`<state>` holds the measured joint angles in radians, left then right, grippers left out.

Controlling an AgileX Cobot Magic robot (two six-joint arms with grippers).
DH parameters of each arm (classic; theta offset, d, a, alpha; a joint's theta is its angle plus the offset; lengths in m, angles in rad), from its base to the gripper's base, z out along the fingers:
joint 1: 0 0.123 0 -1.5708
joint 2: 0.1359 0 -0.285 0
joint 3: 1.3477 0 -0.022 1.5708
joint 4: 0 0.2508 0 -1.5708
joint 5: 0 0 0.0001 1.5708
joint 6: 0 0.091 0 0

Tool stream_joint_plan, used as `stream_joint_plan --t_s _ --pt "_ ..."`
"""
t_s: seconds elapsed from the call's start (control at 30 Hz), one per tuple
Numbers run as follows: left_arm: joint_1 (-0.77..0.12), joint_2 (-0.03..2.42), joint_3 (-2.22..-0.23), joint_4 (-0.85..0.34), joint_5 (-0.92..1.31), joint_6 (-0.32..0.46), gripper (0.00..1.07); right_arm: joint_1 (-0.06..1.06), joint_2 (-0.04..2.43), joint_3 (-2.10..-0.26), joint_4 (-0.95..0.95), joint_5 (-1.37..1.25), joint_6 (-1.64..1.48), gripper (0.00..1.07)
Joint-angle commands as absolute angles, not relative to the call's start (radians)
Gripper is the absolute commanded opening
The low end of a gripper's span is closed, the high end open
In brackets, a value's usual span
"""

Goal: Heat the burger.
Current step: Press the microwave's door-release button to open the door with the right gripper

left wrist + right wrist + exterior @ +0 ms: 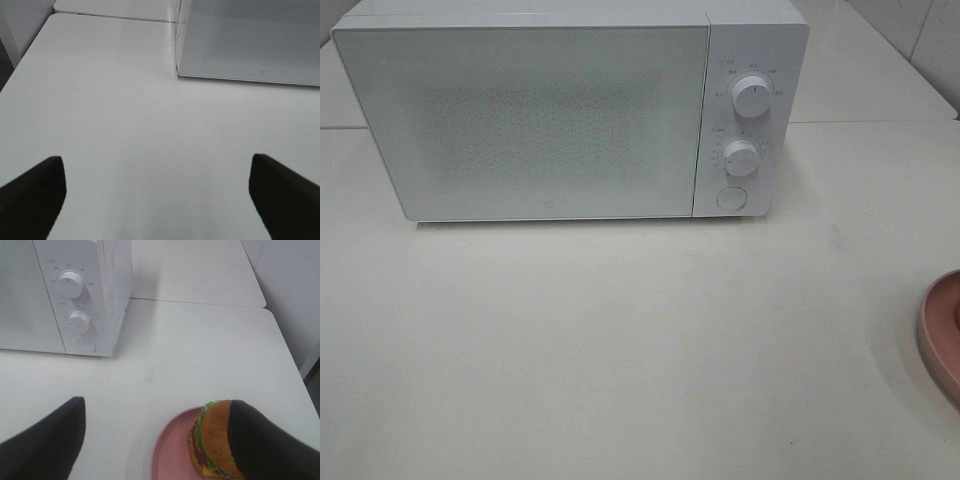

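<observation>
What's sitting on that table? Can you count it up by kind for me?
Microwave: 1
Burger: 1
Pink plate: 1
Total: 3

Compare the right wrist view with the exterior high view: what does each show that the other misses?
Only the right wrist view: the burger sitting on the pink plate, and the right hand, open, with one finger overlapping the burger in the picture.

Only the exterior high view: the whole microwave door, shut.

Both: the control panel with two knobs and a round button, the white table, and the plate, though the high view catches just its rim at the right edge.
</observation>
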<state>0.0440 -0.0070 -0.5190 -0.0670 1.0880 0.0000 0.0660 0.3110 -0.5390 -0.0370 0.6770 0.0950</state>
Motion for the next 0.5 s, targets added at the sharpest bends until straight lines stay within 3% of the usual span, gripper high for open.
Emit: stream_joint_plan --t_s 0.03,0.5 --pt "0.047 -0.028 -0.517 -0.075 1.072 0.000 0.91 0.063 0.378 -0.539 -0.035 0.587 0.103 0.76" --pt "0.047 -0.028 -0.517 -0.075 1.072 0.000 0.91 0.063 0.599 -0.539 -0.035 0.353 0.103 0.76"
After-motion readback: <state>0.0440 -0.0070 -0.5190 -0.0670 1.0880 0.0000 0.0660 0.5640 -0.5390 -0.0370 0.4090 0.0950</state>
